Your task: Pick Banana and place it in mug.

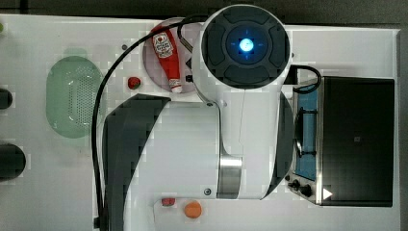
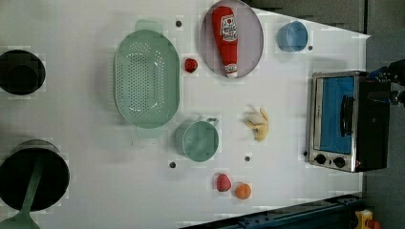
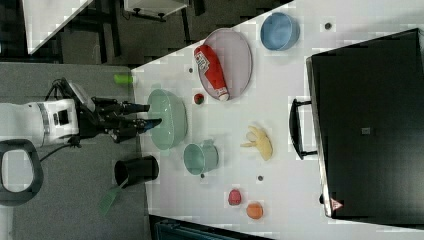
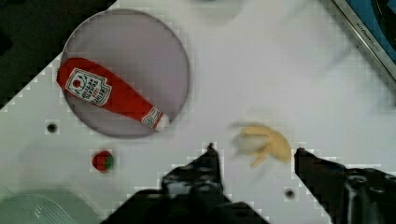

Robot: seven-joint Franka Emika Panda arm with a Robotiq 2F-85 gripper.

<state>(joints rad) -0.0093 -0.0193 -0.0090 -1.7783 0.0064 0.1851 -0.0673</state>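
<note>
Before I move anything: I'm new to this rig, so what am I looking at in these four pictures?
One white robot arm works over a white table. The top view looks down onto the arm; the left and right views show the table from the sides; the wrist view rides on the arm.

The gripper is open and holds nothing, its fingers either side of the banana below.

On the table: the banana, mug, green basket, ketchup bottle on a plate, blue cup, toaster oven and small toy fruits.
</note>
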